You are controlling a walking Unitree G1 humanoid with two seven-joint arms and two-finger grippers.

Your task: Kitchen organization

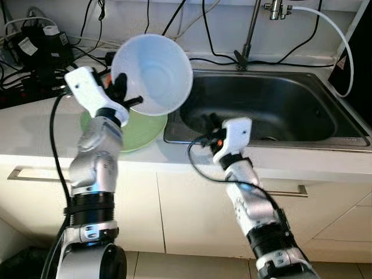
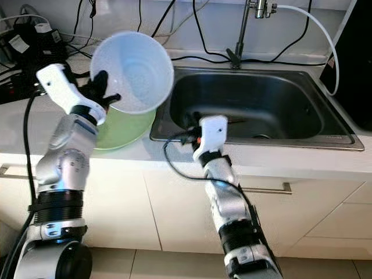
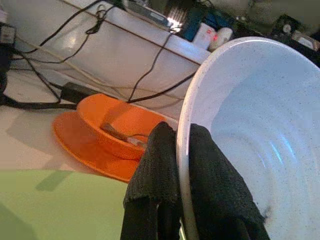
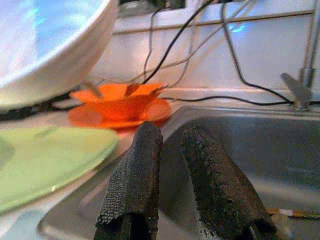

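1. Left gripper (image 3: 175, 165) is pinching the rim of the white bowl (image 1: 152, 72), one finger on each side, holding it tilted in the air above the green plate (image 1: 142, 129) on the counter (image 1: 35, 125).
2. Right gripper (image 4: 175, 170) is hovering at the sink (image 1: 279, 104) edge, fingers slightly apart, gripping nothing.
3. An orange bowl on an orange plate (image 3: 107, 135) is sitting beyond the green plate.
4. No legible writing is showing.

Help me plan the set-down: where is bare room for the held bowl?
Left gripper holds the white bowl. The sink basin looks mostly bare. The green plate beside it is bare. Crowded behind: cables, orange dishes.
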